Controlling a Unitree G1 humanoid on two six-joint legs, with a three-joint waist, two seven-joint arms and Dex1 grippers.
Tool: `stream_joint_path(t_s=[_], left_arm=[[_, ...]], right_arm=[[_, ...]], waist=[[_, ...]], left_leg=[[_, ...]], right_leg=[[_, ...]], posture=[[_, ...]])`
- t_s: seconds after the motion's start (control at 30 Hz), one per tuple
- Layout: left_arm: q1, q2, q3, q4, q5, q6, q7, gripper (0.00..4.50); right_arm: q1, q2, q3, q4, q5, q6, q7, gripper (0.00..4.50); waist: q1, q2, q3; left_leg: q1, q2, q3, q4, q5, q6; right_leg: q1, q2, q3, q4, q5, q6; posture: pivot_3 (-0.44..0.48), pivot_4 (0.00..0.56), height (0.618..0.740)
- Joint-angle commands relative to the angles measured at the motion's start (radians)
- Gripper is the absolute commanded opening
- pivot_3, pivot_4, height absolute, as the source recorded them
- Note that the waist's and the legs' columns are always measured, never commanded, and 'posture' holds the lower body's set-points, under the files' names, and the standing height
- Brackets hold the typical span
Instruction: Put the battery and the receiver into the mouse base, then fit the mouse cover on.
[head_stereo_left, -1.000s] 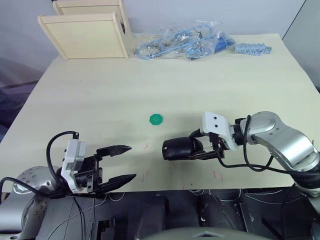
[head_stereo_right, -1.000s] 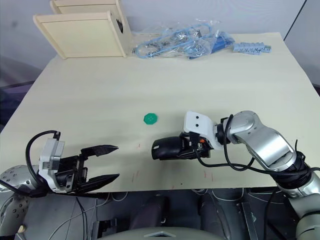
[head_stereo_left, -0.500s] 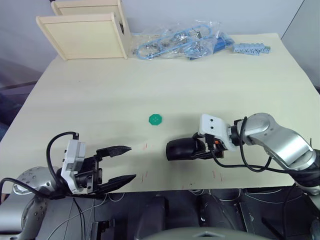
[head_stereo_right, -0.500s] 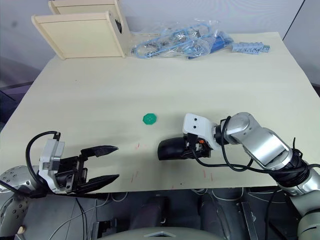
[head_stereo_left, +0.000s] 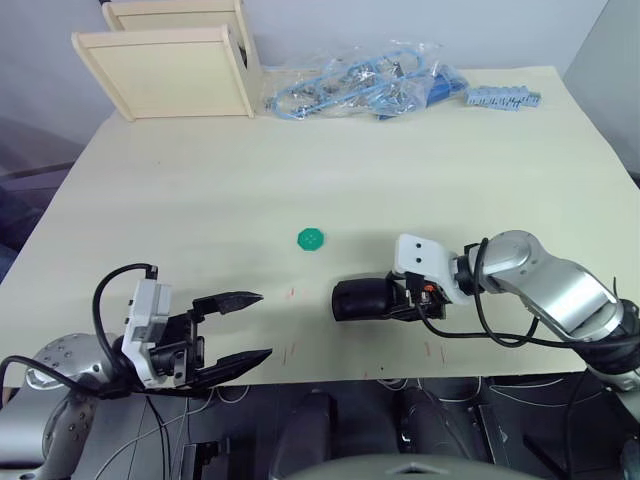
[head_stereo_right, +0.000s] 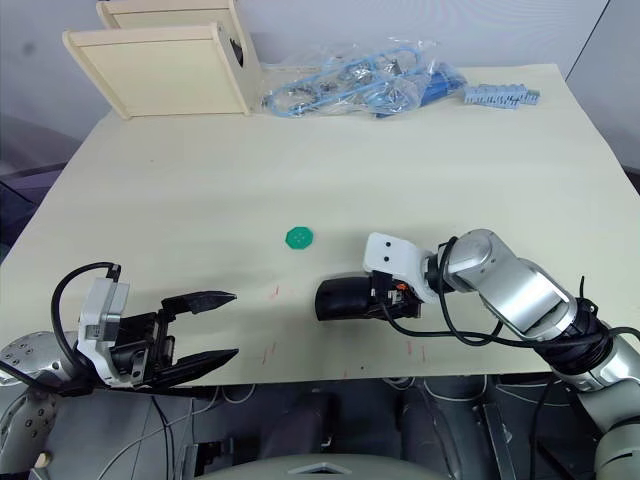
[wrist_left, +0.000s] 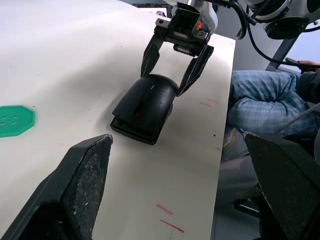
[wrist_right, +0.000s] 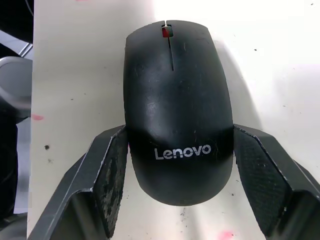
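The mouse cover (wrist_right: 177, 105), smooth black with grey lettering, sits fitted on the mouse base (wrist_left: 135, 127), whose lower edge shows beneath it. The assembled mouse (head_stereo_left: 363, 299) lies flat on the table near the front edge. A red scroll wheel (wrist_right: 167, 31) shows at its nose. My right gripper (head_stereo_left: 392, 300) is shut on the mouse's rear, one finger against each side. My left gripper (head_stereo_left: 255, 325) hangs open over the front left edge, well apart from the mouse. The battery and the receiver are hidden.
A green octagonal disc (head_stereo_left: 311, 238) lies behind and left of the mouse. Wooden boxes (head_stereo_left: 165, 70), bags of blue cables (head_stereo_left: 360, 85) and a grey-blue strip (head_stereo_left: 505, 98) line the far edge. A person's jeans-clad leg (wrist_left: 260, 100) is beside the table.
The right wrist has turned and slid slightly left over the mouse. The mouse has levelled out almost in place. The left gripper has not moved.
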Motion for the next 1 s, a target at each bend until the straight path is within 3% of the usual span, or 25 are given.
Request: stream_joint_path(t_s=[0.03,1.0], left_arm=[[0.005,0.003,0.022,-0.033,-0.007,-0.018,-0.003,4.5],[0.021,-0.005,0.02,-0.049,-0.008,-0.02,0.01,4.5]], right_arm=[[-0.023,0.004,0.001,-0.016,-0.007,-0.013,0.003,3.26],[-0.065,0.014,0.051,0.019,-0.049,-0.038,0.033,3.26]], waist=[[0.0,0.0,0.0],[0.0,0.0,0.0]], left_leg=[[0.0,0.0,0.0,0.0,0.0,0.0],[0.0,0.0,0.0,0.0,0.0,0.0]], right_leg=[[0.0,0.0,0.0,0.0,0.0,0.0],[0.0,0.0,0.0,0.0,0.0,0.0]], posture=[[0.0,0.15,0.74],[0.0,0.15,0.74]])
